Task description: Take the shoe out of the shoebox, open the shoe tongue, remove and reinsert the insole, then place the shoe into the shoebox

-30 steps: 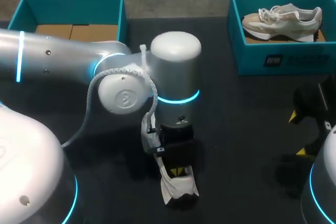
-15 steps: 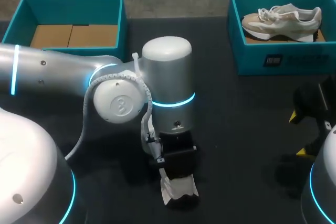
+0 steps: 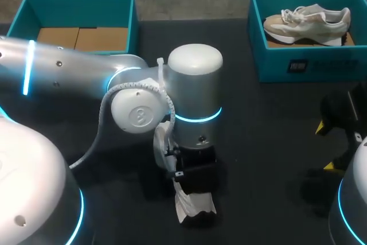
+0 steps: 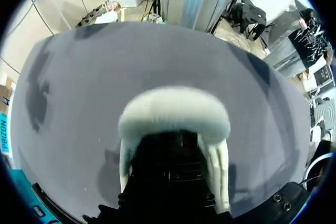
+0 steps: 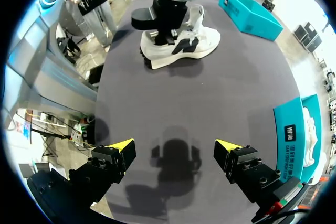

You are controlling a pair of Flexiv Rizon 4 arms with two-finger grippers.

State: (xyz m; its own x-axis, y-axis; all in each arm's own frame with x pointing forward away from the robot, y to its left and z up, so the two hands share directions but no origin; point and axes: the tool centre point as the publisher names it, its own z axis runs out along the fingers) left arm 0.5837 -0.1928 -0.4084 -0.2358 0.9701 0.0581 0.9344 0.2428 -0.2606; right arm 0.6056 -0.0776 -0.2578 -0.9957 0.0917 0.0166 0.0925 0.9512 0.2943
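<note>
Silver arm, cyan rings, yellow-tipped pincer

Dim overhead light throws soft shadows on the dark table.

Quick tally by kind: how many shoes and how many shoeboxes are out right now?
Shoes: 2 (loose shoe, boxed shoe)
Shoeboxes: 2 (left shoebox, right shoebox)
Total: 4

Robotics lab: silver left arm and right arm, ringed with blue light, at a black tabletop bearing two teal shoeboxes.
</note>
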